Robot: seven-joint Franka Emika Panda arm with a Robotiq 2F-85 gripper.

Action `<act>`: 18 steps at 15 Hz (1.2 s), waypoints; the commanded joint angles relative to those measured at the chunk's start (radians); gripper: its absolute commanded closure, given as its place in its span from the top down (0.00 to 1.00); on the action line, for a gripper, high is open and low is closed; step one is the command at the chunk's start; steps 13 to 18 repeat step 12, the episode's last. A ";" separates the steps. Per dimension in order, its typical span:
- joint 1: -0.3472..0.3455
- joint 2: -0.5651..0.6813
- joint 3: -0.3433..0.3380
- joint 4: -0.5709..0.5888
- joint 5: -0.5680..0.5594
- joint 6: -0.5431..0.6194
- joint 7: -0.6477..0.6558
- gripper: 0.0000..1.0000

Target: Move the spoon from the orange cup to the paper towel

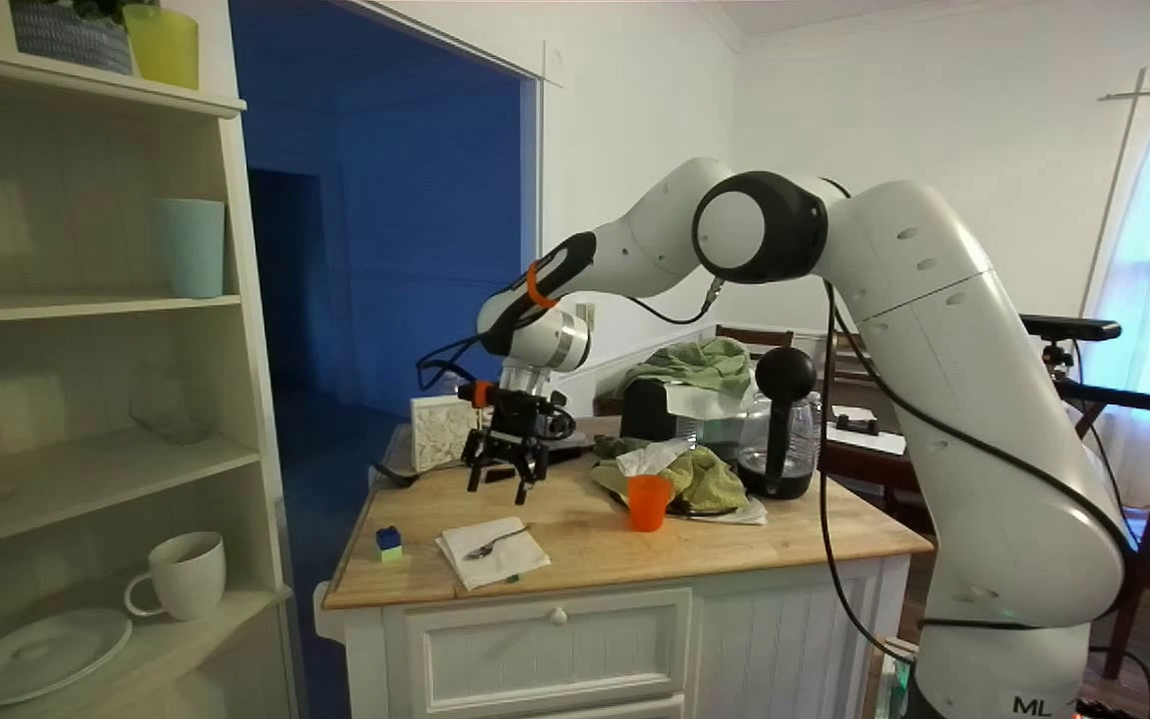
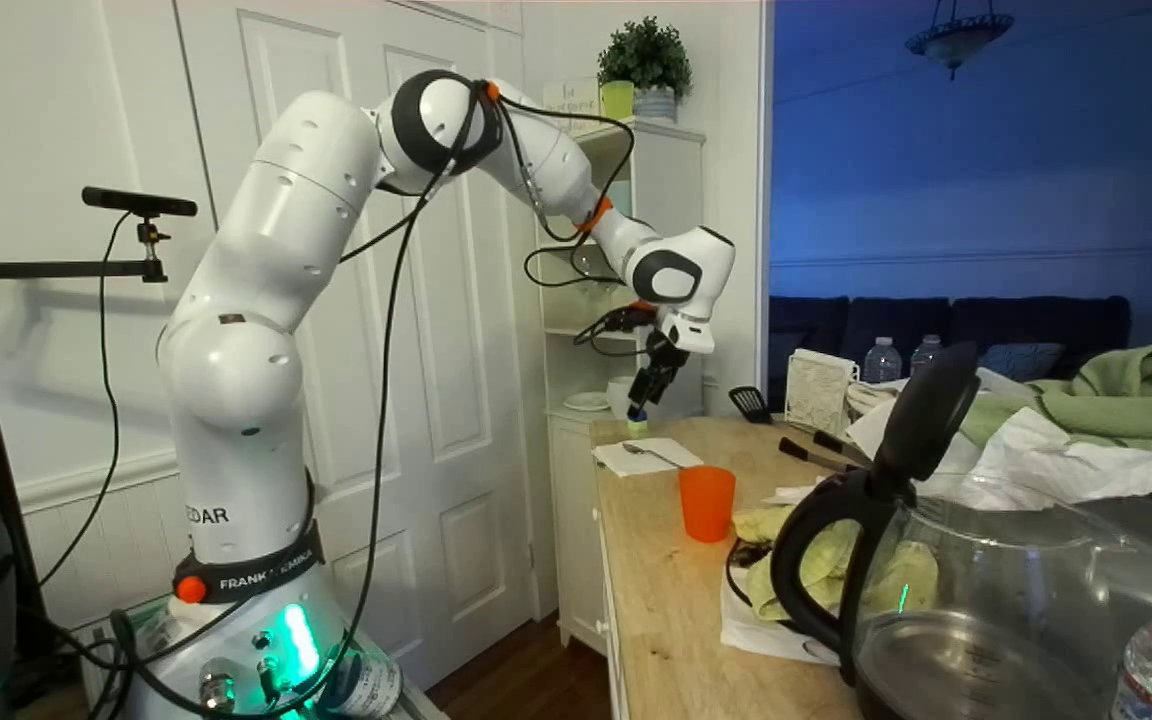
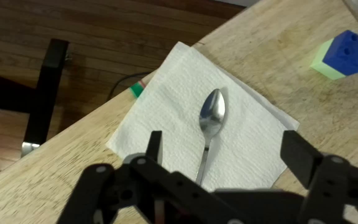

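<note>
One metal spoon lies near the centre of the wrist view, its bowl resting on the white paper towel, so your transfer looks done. Your claw hangs above with its jaws spread wide in the lower part of that view, gripping nothing. The orange cup, right of and below centre in both exterior views, shows no spoon handle above its rim. You likely need only draw the claw away.

From different sides, farther off, we see arm and surface in both exterior views; the wrist view looks closely down on the paper towel.
</note>
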 commanded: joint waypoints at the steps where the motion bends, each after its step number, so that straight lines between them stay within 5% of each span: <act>1: 0.020 -0.055 -0.014 0.052 -0.159 -0.130 -0.040 1.00; 4: 0.027 -0.087 -0.015 0.088 -0.261 -0.163 -0.122 1.00; 9: 0.036 -0.135 -0.019 0.089 -0.383 -0.046 -0.264 1.00; 18: 0.025 -0.111 -0.014 0.103 -0.338 -0.079 -0.225 1.00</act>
